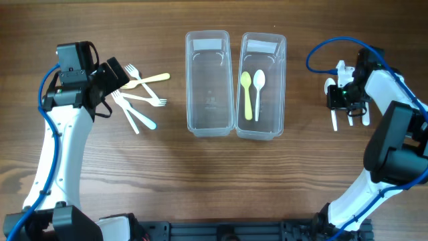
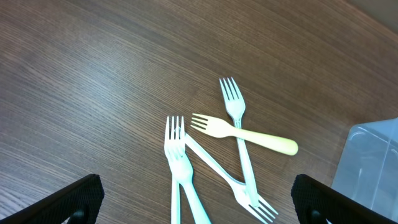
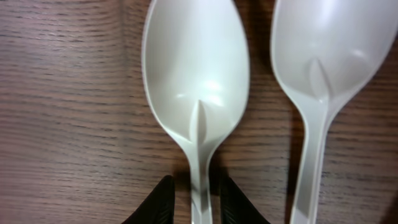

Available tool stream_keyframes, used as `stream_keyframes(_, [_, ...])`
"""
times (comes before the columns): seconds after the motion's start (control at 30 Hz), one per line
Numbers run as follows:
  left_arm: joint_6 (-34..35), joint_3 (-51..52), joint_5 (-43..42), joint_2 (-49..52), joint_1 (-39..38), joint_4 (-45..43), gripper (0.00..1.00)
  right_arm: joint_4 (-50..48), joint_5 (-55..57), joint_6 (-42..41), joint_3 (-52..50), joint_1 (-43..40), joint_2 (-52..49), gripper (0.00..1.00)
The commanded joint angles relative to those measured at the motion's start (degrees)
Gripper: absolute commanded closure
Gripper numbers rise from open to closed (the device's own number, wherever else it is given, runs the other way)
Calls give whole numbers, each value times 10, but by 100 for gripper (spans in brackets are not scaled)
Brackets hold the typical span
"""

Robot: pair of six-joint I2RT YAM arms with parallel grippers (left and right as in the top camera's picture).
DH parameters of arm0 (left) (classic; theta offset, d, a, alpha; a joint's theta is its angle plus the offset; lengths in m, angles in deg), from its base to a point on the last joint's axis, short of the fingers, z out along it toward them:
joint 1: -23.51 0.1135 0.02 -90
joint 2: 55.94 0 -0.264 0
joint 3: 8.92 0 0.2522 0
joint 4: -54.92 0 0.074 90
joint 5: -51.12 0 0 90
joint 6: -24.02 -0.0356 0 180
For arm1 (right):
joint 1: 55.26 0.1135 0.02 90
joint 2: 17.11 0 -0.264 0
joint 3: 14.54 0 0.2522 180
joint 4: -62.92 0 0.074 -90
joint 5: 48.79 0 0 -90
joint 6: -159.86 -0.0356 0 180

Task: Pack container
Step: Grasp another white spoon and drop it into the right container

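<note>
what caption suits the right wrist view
Right pincer straddling the handle of a white plastic spoon, second white plastic spoon alongside

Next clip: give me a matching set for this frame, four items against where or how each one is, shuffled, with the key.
1. yellow spoon
2. yellow fork
3. left container
4. right tool

A. holds nothing
B. fingers either side of a white spoon's handle
C. inside the right container
D. on the table, crossing a pale fork

Pairs: 1-C, 2-D, 3-A, 4-B
</note>
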Motion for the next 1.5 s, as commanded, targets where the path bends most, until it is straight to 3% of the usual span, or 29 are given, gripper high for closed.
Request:
stream_keyframes(0.0, [-11,-12,7,5,2,0,0,7,34,-29,-3,1,-25,75])
stream_keyframes(0.07, [-11,-12,7,5,2,0,0,8,34,-35,-3,1,-25,78])
stream_keyframes(0.23, [-11,-12,7,5,2,0,0,18,34,-46,-2,1,-23,96])
stream_keyframes(0.43, [-11,-12,7,5,2,0,0,73,28,-90,51,1,3,96])
stream_keyframes(0.63, [-11,-12,7,5,2,4,0,130,-162,-161,129,13,95,96])
stream_keyframes(0.73, [-11,-12,7,5,2,4,0,119,-203,-212,135,55,158,96])
stream_keyframes(0.87, [-11,-12,7,5,2,4,0,113,-167,-330,135,164,195,96])
stream_keyframes(1.03, [-11,-12,7,5,2,4,0,60,4,-402,111,307,167,96])
stream_keyframes(1.27, [-11,-12,7,5,2,5,0,24,30,-421,98,352,42,95])
stream_keyframes(1.37, [-11,-12,7,5,2,5,0,24,18,-417,98,352,26,84])
stream_keyframes(1.47, [-11,-12,7,5,2,5,0,26,27,-373,107,351,42,56])
